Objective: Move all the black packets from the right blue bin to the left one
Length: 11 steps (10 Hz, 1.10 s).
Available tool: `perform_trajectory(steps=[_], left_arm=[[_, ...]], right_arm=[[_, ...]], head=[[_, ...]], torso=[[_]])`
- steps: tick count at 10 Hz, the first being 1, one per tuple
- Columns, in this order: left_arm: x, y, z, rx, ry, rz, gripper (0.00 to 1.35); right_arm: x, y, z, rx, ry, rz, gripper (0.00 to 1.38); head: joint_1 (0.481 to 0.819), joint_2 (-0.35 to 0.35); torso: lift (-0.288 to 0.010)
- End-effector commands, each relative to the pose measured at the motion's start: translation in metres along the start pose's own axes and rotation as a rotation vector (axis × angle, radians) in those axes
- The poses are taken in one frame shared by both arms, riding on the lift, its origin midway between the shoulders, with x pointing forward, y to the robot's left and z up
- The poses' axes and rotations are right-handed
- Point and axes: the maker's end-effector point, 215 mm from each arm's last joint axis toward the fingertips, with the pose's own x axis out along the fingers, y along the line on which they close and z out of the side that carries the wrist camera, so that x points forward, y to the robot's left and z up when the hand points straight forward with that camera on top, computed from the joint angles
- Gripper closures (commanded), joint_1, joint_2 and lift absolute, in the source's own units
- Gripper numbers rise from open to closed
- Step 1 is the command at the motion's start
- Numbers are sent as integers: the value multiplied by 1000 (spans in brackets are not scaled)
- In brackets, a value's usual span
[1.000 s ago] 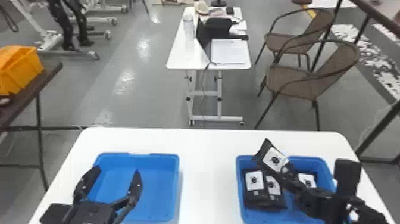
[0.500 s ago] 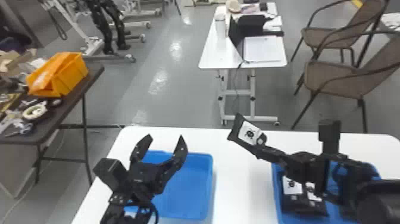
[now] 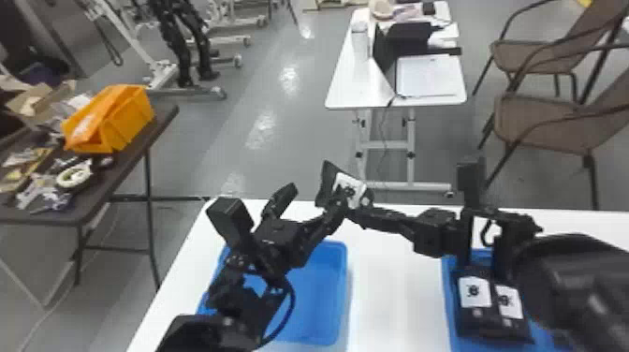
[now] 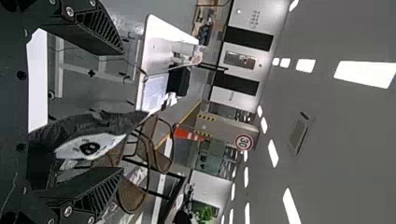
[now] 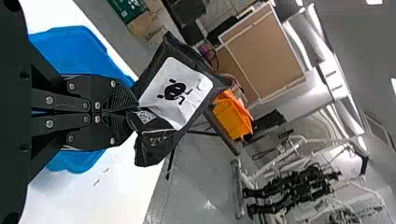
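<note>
Jaws: right gripper pinched on a black packet, left gripper spread wide. Head view: packet's up in the air near the far right corner of the left blue bin, tipped, one left finger overlapping its lower end. Looks like a handover. Two more packets sit in the right blue bin. Risk: right lets go before left has a grip, packet drops on the table. Right arm covers much of the right bin and the near side is cut off, so no packet count. Left arm covers part of the left bin.

Left wrist view: packet lies between the open fingers, nearer the lower one, not clamped. Closing now could shove or fold it before both sides bite. Contact hard to make out.

Right wrist view: tips together on one end of the packet, most of it sticking out. Thin hold; a bump from the left fingers could twist it loose.
</note>
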Motion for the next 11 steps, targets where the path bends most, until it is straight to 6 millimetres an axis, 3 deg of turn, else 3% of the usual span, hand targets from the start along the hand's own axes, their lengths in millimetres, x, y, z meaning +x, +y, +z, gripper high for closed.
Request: perform_trajectory(steps=[1, 3, 4, 5, 11], left_arm=[[4, -1, -2, 4, 15, -5, 144], [3, -1, -9, 1, 40, -3, 165], [3, 1, -10, -7, 39, 7, 656], [-3, 11, -6, -11, 5, 76, 1280], [-11, 18, 7, -5, -71, 128, 1222]], right_arm=[[18, 21, 6, -22, 12, 58, 1254], [23, 30, 6, -27, 16, 80, 1254], [23, 30, 5, -19, 15, 82, 1254], [23, 29, 4, -17, 15, 82, 1254], [23, 27, 5, -19, -6, 79, 1253]], head=[[695, 249], [695, 273], [695, 282], [695, 284], [695, 310]], torso=[[0], [0], [0], [0], [0]])
